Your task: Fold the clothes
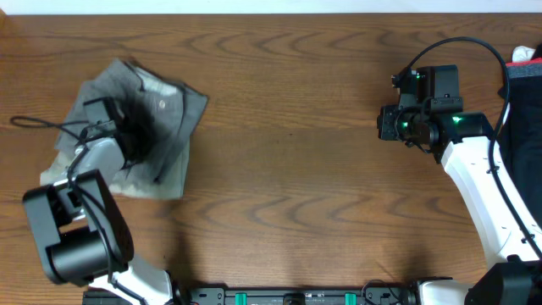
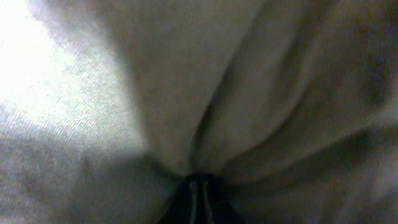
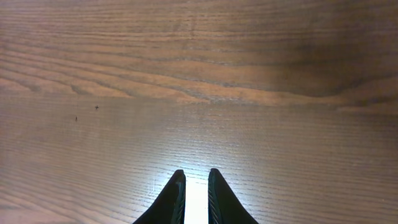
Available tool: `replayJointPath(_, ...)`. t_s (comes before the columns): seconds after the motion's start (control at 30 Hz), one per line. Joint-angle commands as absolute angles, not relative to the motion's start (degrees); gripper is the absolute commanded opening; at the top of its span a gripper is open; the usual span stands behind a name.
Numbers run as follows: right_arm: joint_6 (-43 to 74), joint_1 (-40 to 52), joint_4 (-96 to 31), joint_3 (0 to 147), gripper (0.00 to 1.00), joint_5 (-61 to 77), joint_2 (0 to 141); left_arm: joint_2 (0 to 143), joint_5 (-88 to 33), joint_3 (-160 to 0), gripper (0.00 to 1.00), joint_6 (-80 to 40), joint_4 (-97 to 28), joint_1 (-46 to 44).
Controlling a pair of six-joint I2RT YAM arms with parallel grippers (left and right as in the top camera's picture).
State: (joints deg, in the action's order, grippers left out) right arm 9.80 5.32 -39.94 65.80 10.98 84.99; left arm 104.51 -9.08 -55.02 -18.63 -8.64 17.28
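Observation:
The grey trousers [image 1: 165,102] lie crumpled in a heap at the table's left. My left gripper [image 1: 134,129] is down in the middle of the heap, shut on a pinch of the grey cloth. In the left wrist view the cloth [image 2: 186,93] fills the frame, and folds run into the closed tips of the left gripper [image 2: 199,183]. My right gripper [image 1: 385,123] hovers over bare wood at the right, far from the trousers. In its own view the right gripper [image 3: 196,175] is shut but for a narrow slit, with nothing in it.
The brown wooden table [image 1: 288,169] stretches between the two arms. A black cable [image 1: 34,123] loops at the left edge beside the heap. A white and red item [image 1: 527,56] and something dark [image 1: 529,110] sit at the far right edge.

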Motion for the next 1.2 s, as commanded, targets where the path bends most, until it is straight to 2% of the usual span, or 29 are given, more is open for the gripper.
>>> replayJointPath(0.0,9.85,6.07,-39.86,66.41,0.12,11.62,85.32,109.65,-11.55,-54.24,0.06,-21.93,-6.7,14.26)
replayJointPath(0.13,9.82,6.07,-40.12,66.41,0.11,11.64,85.32,109.65,-11.31,-55.33,0.06,-27.7,-3.01,13.67)
replayJointPath(0.3,9.78,6.07,-40.73,66.41,0.11,11.64,85.32,109.51,-12.75,-58.13,0.06,-27.97,-0.91,13.74)
replayJointPath(0.33,9.72,6.02,-40.71,66.41,0.11,11.62,85.3,109.12,-14.46,-59.24,0.09,-27.9,-1.8,13.74)
replayJointPath(0.43,8.23,5.98,-40.71,66.41,0.16,11.6,85.23,106.32,-16.32,-63.48,0.24,-26.61,-7.4,13.74)
replayJointPath(0.5,7.18,5.91,-40.66,66.43,0.21,11.6,84.93,103.02,-16.29,-66.98,0.25,-23.68,-12.47,13.74)
replayJointPath(0.63,6.52,4.73,-39.44,67.42,0.29,11.6,82.5,94.06,-16.25,-74.37,0.38,-15.46,-22.63,13.74)
replayJointPath(0.9,3.73,0.54,-34.06,69.76,0.39,11.62,70.74,71.99,-15.79,-79.88,0.73,-6.17,-36.4,13.74)
replayJointPath(0.93,2.87,0.16,-34.0,69.76,0.4,11.62,68.88,69.67,-15.81,-79.88,0.89,-5.61,-37.85,13.74)
replayJointPath(0.97,1.91,-0.21,-34.04,69.76,0.4,11.6,66.74,67.44,-15.7,-79.85,1.0,-5.58,-39.33,13.74)
replayJointPath(1.03,0.25,-0.54,-34.54,69.76,0.43,11.55,62.7,63.33,-15.57,-79.85,0.98,-5.58,-42.19,13.74)
replayJointPath(1.07,-0.23,-0.54,-34.87,69.76,0.5,11.38,60.58,61.49,-15.29,-79.85,0.98,-5.58,-43.48,13.74)
replayJointPath(1.13,-0.32,-0.54,-35.57,69.73,0.87,10.24,56.93,58.89,-13.26,-79.85,0.98,-5.58,-45.54,13.74)
replayJointPath(1.17,-0.32,-0.54,-35.86,69.73,0.99,9.56,55.59,58.08,-11.94,-79.85,0.98,-5.58,-46.33,13.74)
